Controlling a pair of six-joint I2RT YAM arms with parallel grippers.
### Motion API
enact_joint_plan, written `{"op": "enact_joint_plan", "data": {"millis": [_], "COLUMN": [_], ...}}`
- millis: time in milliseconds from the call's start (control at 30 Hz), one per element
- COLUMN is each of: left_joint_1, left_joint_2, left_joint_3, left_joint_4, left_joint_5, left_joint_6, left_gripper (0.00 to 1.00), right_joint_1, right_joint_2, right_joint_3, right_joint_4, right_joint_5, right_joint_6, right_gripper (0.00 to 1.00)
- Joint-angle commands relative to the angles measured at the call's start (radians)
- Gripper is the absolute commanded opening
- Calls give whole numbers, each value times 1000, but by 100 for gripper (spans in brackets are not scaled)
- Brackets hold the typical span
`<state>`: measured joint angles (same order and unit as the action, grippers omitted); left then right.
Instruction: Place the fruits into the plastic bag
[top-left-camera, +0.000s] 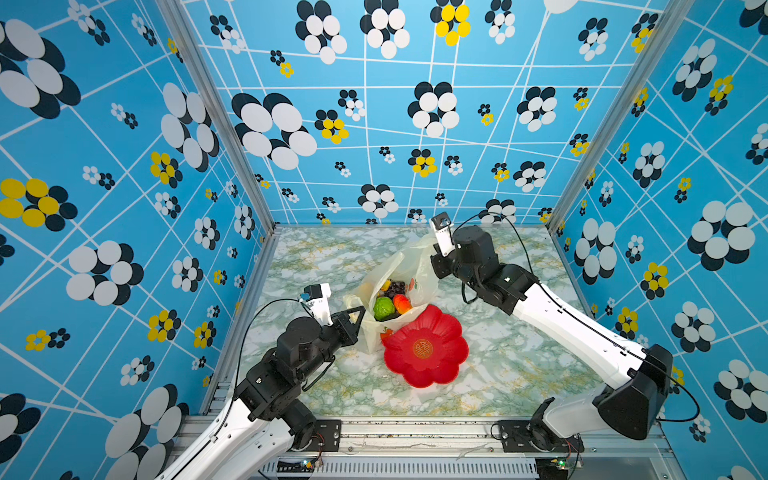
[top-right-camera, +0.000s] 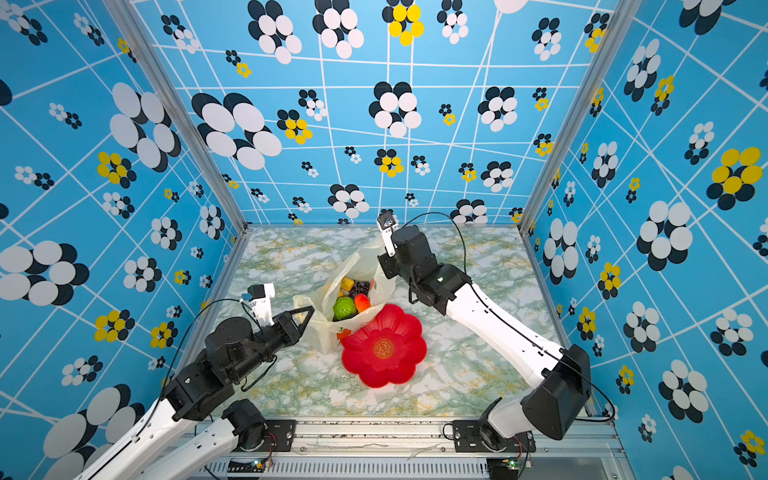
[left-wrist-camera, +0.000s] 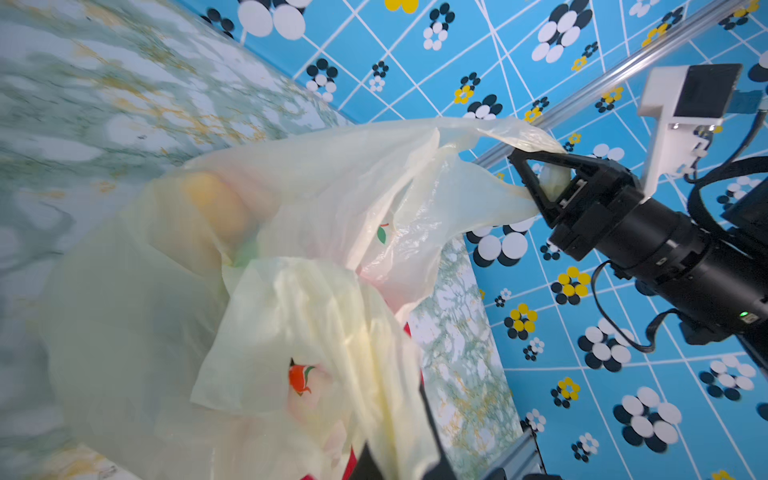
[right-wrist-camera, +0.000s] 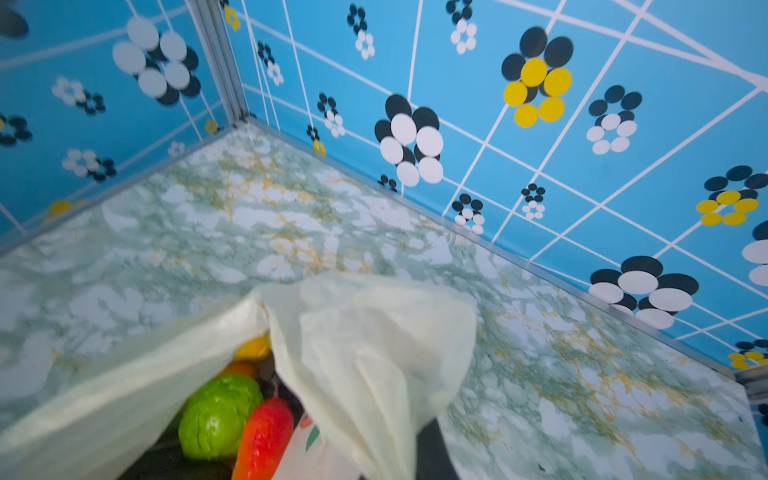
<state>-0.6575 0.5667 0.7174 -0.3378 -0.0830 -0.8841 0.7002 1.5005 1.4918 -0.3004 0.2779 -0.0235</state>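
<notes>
The marble-patterned counter (top-left-camera: 498, 374) carries only two things. The plastic bag (top-left-camera: 409, 266) stands at its middle with the mouth pulled wide and facing up. The red flower-shaped plate (top-left-camera: 424, 349) lies just near and right of the bag, touching its base, and no fruit shows on it.

Both arms are occupied with the bag rather than with any fruit. The left end effector (top-left-camera: 357, 318) is clenched at the bag's near-left edge and appears to pinch the plastic there. The right end effector (left-wrist-camera: 524, 166) is clamped on a bunched handle at the far-right side, with the film squeezed between its jaws.

The fruits sit inside the bag. The green round fruit (top-left-camera: 383, 308) is nearest the opening, with a red-orange mango (top-left-camera: 402, 303) touching it on the right. Farther in lie a yellow mango (top-left-camera: 386, 285) and the dark grape bunch (top-left-camera: 398, 287). A dark shape shows beneath them in the right wrist view, but I cannot tell whether it is an avocado.

No fruit lies loose on the counter in either top view. The loading looks essentially finished, with only letting go of the bag left to do.
</notes>
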Motion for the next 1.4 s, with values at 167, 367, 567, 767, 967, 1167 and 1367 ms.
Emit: {"op": "enact_joint_plan", "data": {"millis": [167,367,567,767,967,1167,1367], "left_joint_1": [352,601,596,506,317,251,249], "left_joint_2": [259,579,708,763,866,973,1045], "left_joint_3": [519,954,1105,1063,994,914,911], "left_joint_4": [-260,-409,-334,-236,-120,-69,-105], "left_joint_5": [141,377,457,511,438,437,470], "left_joint_6": [214,219,169,134,160,126,128], "left_gripper": [0,0,0,0,0,0,0], "right_joint_1": [-34,-53,-95,-128,-134,-179,-233], "right_joint_2": [193,323,344,282,258,223,186], "right_joint_3": [457,784,878,784,469,197,160], "right_joint_4": [-89,-184,-198,-157,15,122,98], "right_joint_5": [-206,-242,-286,-253,-372,-348,-380], "right_joint_6": [158,174,220,220,351,400,422], "right_gripper": [0,0,0,0,0,0,0]}}
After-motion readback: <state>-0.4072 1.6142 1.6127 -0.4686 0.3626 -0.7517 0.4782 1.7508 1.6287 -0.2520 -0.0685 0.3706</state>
